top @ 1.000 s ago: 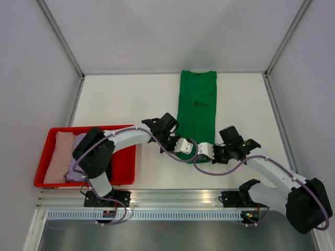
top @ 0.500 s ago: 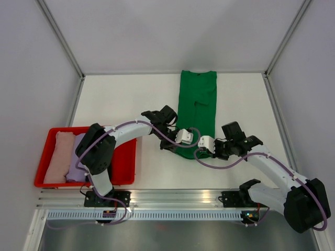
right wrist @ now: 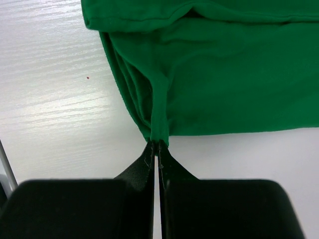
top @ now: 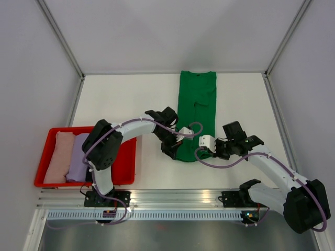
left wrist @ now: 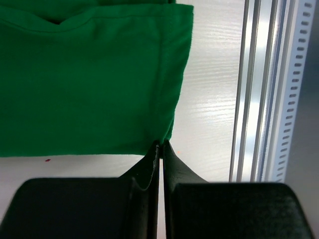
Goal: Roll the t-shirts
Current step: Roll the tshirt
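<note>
We are looking over the white desk [top: 120, 99], where the green t-shirt [top: 197, 99] is lying flat, right of centre. The red tray [top: 126, 165] is sitting near left, holding the pink shirt [top: 56, 157] and lavender shirt [top: 78, 156]; our left arm [top: 133, 128] is arching over its right side. Left fingers [left wrist: 147, 174] and right fingers [right wrist: 143, 170] are clenching the green t-shirt's near corners.

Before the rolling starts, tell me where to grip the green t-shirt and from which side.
Grip the green t-shirt at its two near hem corners, from the arms' side: it lies flat as a long strip, collar far, hem nearest. The left gripper and right gripper are shut on those corners.
</note>
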